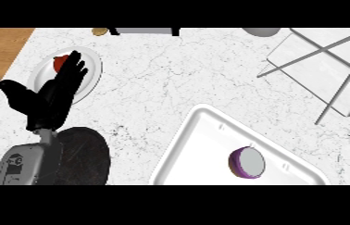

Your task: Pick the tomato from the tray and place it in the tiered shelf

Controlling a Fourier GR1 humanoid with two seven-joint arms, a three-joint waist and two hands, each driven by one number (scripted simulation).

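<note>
- Left hand [49,103]: comes in on a grey forearm [24,164] from the lower left edge; stands open, fingers [71,70] straight and slightly fanned, thumb stuck out to the left; holds nothing.
- Fingertips: lie over the upper right part of a round white plate [92,73], pointing up the view; cannot tell whether touching the plate or what is on it.
- Tomato [60,60]: shows as a small red patch on that plate, right at the fingertips and partly hidden behind them; sits on the plate, neither on the tray nor in the shelf.
- Tray [205,140]: white, rectangular with rounded corners, lies at the lower right, set at a slant, well apart from the plate; carries a round thing with a purple rim and a grey face [246,162] near its lower right part.
- Tiered shelf [308,62]: stands at the upper right, a pale panel crossed by thin grey rods, well apart from hand and tomato.
- Dark round thing [85,154]: lies at the lower left, just beside the forearm and below the plate.
- Far edge: small brown thing [100,32], grey-and-black thing [143,30] and grey rounded thing [261,32], each cut off at the top.
- Counter [178,80]: white marble with dark veins; strip of wood [14,43] at the upper left.
</note>
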